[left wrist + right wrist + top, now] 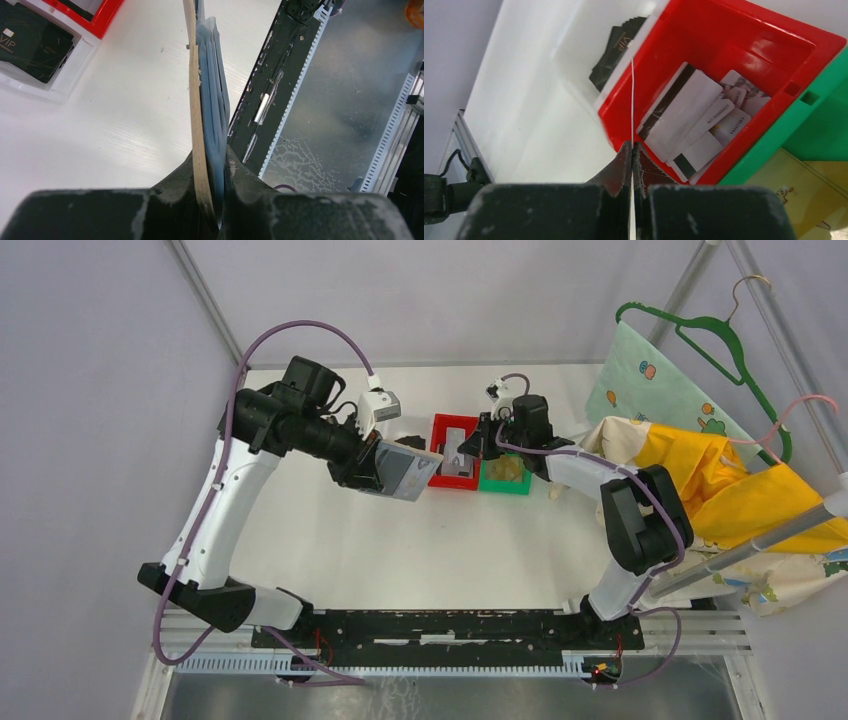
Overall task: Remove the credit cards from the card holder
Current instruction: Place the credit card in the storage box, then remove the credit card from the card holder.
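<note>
- The left arm's fingers (240,180) are clenched on one end of the card holder (210,100). They hold it off the tabletop (400,550), edge-on to the wrist camera, with the tan skin on one side and the blue-grey panels on the other. The right arm's fingers (616,170) are pinched tight on a single credit card (632,100). It shows as a thin white line over the near wall of the red bin (734,45).
- The tabletop is white, and both arms reach out across it.
- Three bins sit in a row, touching: the white bin (60,85), the red bin, then the green bin (515,487).
- From above, the card holder hangs tilted just left of the red bin, its pale panel facing up.
- Several credit cards (684,110) lie overlapping inside the red bin, some showing a dark stripe.
- Black VIP cards (30,45) lie in the white bin.
</note>
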You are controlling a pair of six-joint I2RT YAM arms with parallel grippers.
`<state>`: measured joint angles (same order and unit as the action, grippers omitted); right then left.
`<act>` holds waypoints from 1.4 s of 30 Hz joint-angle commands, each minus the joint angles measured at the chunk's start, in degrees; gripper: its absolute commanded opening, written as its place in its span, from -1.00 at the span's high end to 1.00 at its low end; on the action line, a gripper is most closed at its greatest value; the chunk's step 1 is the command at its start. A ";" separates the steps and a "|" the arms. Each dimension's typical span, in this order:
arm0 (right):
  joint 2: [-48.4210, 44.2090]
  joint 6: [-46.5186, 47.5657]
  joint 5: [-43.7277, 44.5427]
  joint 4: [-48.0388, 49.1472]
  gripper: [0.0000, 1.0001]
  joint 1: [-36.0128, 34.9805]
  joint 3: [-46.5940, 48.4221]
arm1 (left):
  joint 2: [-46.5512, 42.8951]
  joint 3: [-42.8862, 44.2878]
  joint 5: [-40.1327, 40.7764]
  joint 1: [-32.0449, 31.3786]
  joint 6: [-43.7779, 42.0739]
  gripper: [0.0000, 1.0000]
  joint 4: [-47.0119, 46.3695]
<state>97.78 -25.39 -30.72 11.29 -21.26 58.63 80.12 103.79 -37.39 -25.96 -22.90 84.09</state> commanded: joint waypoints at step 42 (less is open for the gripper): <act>-35.19 -29.76 -2.37 54.14 -0.96 -7.59 -31.88 | -4.18 5.02 -4.11 0.19 12.92 0.95 -18.75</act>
<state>63.88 -37.28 -28.40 36.36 -28.42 35.86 77.60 107.87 -39.31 -25.96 -16.08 74.63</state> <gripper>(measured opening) 0.979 0.222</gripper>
